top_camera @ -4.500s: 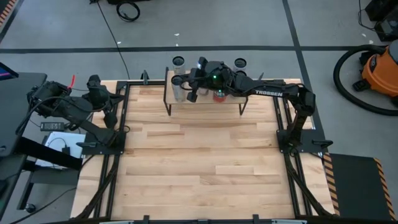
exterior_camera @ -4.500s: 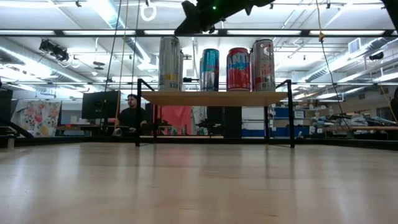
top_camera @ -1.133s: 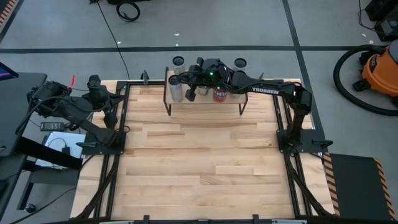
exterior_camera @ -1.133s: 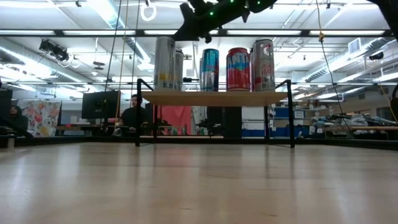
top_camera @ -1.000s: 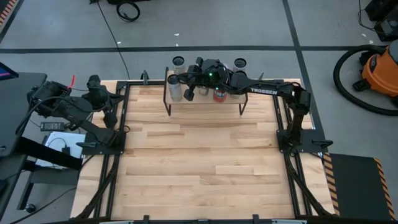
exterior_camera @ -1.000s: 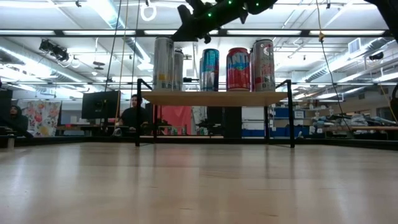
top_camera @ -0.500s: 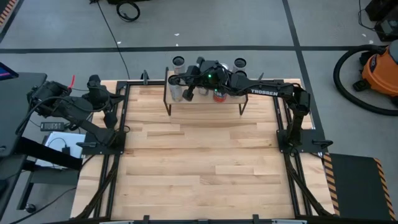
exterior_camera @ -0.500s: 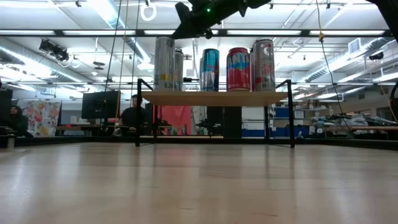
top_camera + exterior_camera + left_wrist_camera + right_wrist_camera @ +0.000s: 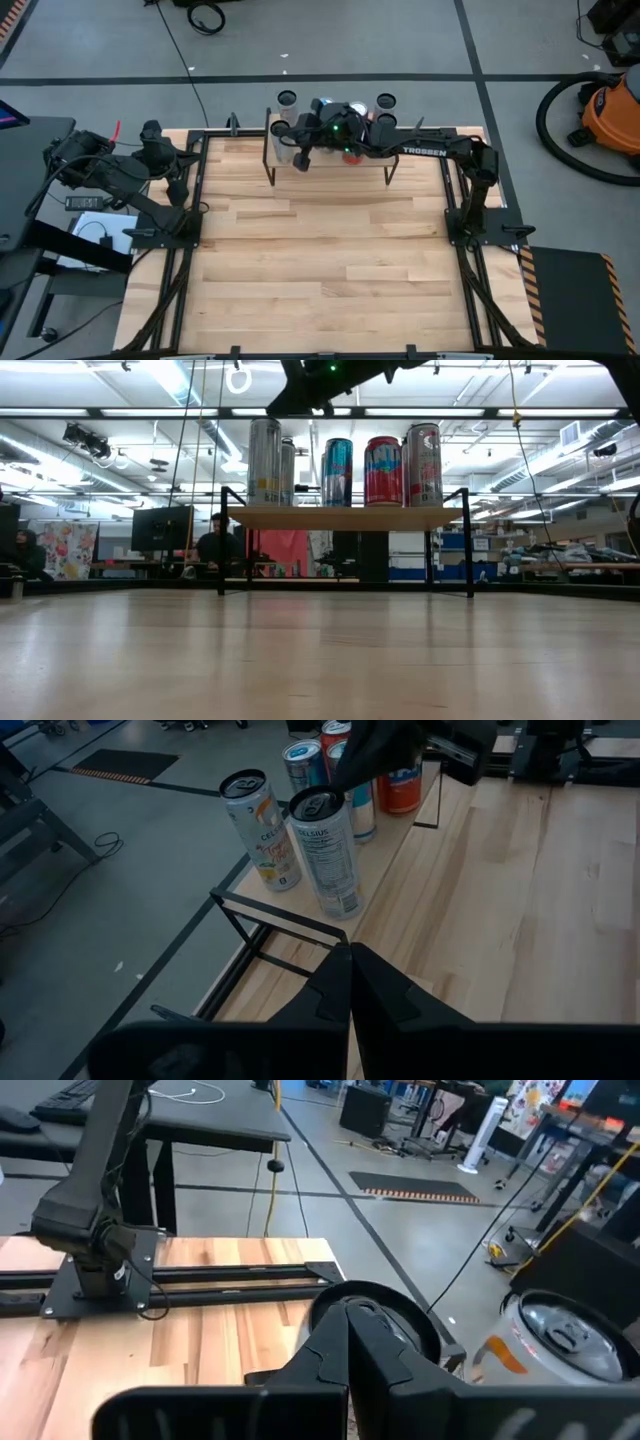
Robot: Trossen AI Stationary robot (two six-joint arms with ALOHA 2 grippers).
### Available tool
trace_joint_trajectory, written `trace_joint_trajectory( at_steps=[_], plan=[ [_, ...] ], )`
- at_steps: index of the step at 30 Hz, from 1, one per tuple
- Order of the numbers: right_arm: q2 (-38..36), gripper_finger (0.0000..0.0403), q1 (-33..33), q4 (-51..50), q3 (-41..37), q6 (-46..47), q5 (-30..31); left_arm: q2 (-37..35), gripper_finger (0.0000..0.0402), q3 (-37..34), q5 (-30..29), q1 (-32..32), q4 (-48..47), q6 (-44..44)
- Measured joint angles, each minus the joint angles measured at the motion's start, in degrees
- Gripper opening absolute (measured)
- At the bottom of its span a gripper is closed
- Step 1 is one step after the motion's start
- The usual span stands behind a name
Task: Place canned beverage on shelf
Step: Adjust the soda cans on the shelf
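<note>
The shelf (image 9: 362, 162) stands at the table's far edge and also shows in the low view (image 9: 345, 517). Several cans stand upright on it: two silver (image 9: 264, 460), a blue (image 9: 337, 472), a red (image 9: 383, 470) and a grey one (image 9: 424, 464). My right gripper (image 9: 300, 158) is shut and hovers above the shelf's left end, over a silver can's top (image 9: 400, 1315), with no gap to it in the low view (image 9: 290, 398). My left gripper (image 9: 350, 955) is shut and empty at the table's far left (image 9: 178, 160).
The left wrist view shows the white Celsius can (image 9: 325, 850) and an orange-marked can (image 9: 262, 830) at the shelf's left end. The tabletop (image 9: 320, 260) in front of the shelf is bare wood. People sit at desks in the room behind (image 9: 212, 540).
My right gripper has moved toward the table's left edge along the shelf and stayed about as high above the cans. The cans have stayed upright, but the front left silver one has shifted a little to the left.
</note>
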Motion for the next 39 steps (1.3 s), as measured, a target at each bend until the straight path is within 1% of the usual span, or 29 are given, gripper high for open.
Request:
trace_joint_trajectory(
  at_steps=[3, 10, 13, 20, 25, 28, 34, 36, 39],
  plan=[
    [0.11, 0.0003, -0.62, -1.19, 0.04, 0.62, -0.57, 0.00, 0.0007, 0.00, 0.00, 0.00, 0.00, -0.02],
    [0.11, 0.0003, -0.65, -1.94, 0.11, 0.72, 0.32, 0.00, 0.0007, 0.00, 0.00, 0.01, 0.02, -0.01],
    [0.06, 0.0003, -0.65, -2.95, 0.19, 2.09, 1.54, 0.00, 0.0007, 0.00, 0.00, 0.00, 0.02, 0.00],
    [-0.05, 0.0003, -0.32, -3.83, 0.22, 2.04, 4.18, 0.00, 0.0007, 0.00, 0.00, 0.00, 0.02, 0.03],
    [-0.13, 0.0003, -0.24, -4.78, 0.22, 2.01, 8.26, 0.00, 0.0007, 0.00, 0.00, 0.02, 0.02, 0.03],
    [-0.15, 0.0003, -0.36, -4.92, 0.22, 2.28, 9.01, 0.00, 0.0007, 0.00, 0.00, 0.00, 0.01, 0.03],
    [-0.56, 0.0003, -0.14, -6.03, 0.47, 2.93, 13.60, 0.00, 0.0007, 0.00, 0.00, 0.00, 0.00, 0.05],
    [-0.58, 0.0003, 0.30, -6.06, 0.83, 2.64, 13.62, 0.00, 0.0007, 0.00, 0.00, 0.00, 0.00, 0.05],
    [-0.46, 0.0003, 1.36, -6.10, 1.73, 0.40, 11.41, 0.00, 0.0007, 0.00, 0.00, 0.00, -0.02, 0.31]
  ],
)
